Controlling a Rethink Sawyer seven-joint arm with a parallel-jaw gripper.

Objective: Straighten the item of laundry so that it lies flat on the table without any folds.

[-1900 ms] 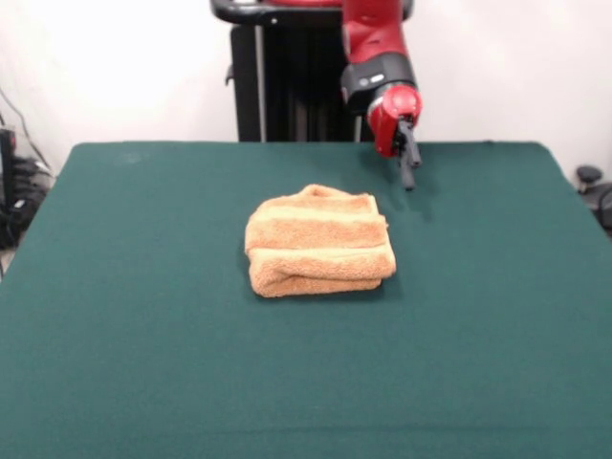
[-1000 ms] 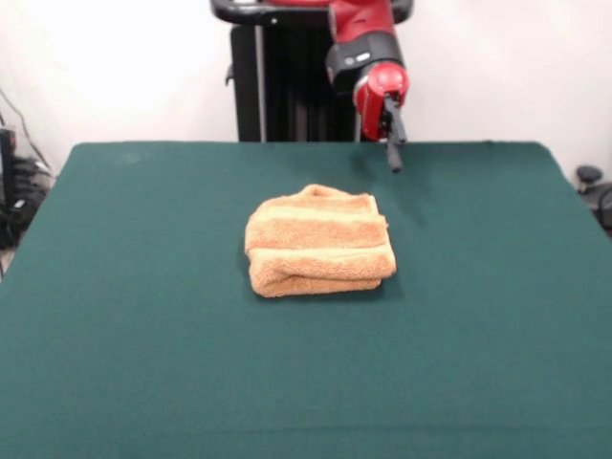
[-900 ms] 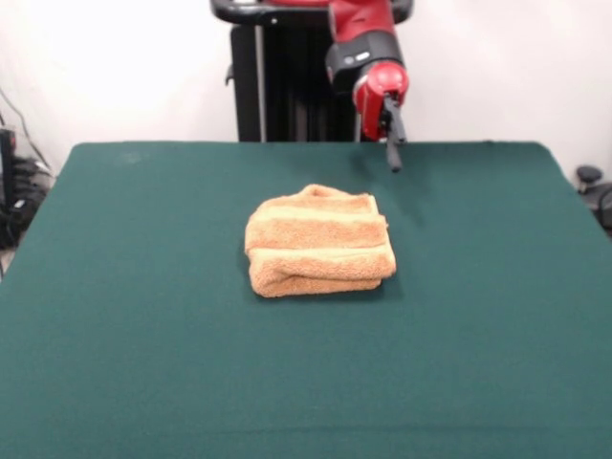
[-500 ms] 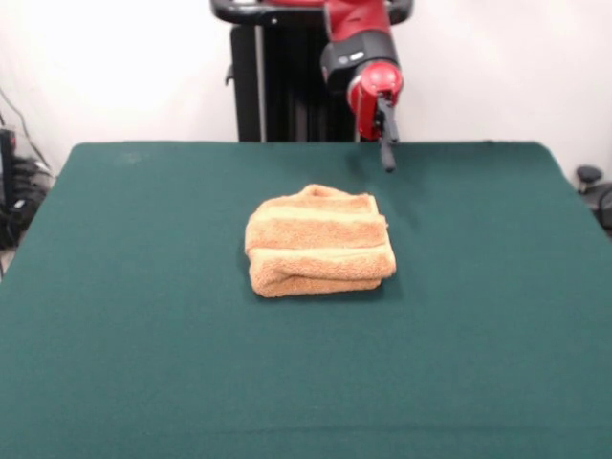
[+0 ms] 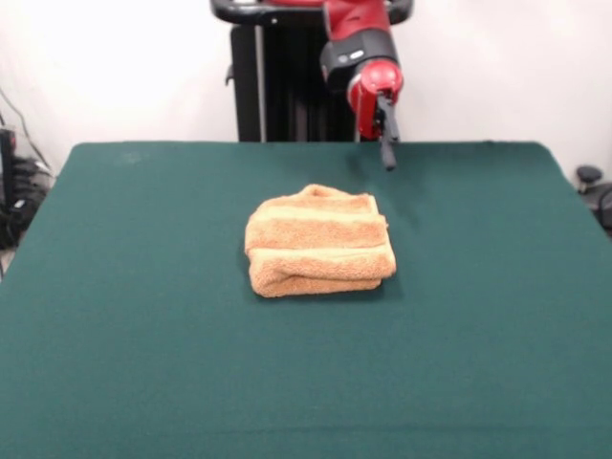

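Note:
The orange-tan towel (image 5: pixel 318 243) lies folded into a thick bundle near the middle of the dark green table (image 5: pixel 143 316), with a rolled fold along its near edge. My gripper (image 5: pixel 387 158) hangs from the red arm above the table's far side, behind and a little right of the towel, clear of it. Its dark fingers (image 5: pixel 386 143) are fully open, with nothing held.
The black pedestal (image 5: pixel 287 86) stands behind the table's far edge. Cables and dark equipment (image 5: pixel 14 191) sit off the left side, and a dark object (image 5: pixel 593 186) off the right edge.
The gripper rose and shifted left, from above the towel's right rear to higher up near the far edge. In the last half second it barely moved. The towel is unchanged.

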